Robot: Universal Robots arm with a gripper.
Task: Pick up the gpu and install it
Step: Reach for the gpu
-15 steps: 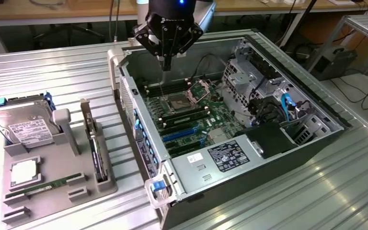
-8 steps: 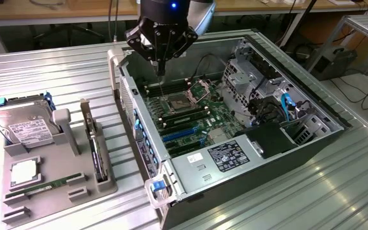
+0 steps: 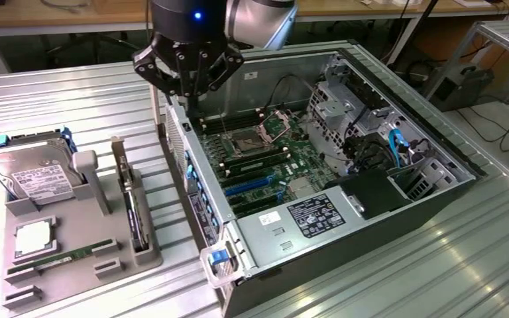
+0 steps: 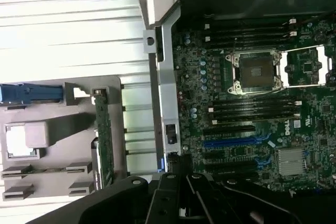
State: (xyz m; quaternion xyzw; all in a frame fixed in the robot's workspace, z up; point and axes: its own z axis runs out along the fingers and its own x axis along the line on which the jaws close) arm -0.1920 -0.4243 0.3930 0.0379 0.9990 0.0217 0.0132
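Black gripper hung over the rear wall of the open computer case, close above its edge, with nothing in it; it was closed. Below it, inside the case, lay the green motherboard. The gpu was not yet taken: it stood on its edge in the grey holder, at the exterior view's left of the case, beside the hard drive.
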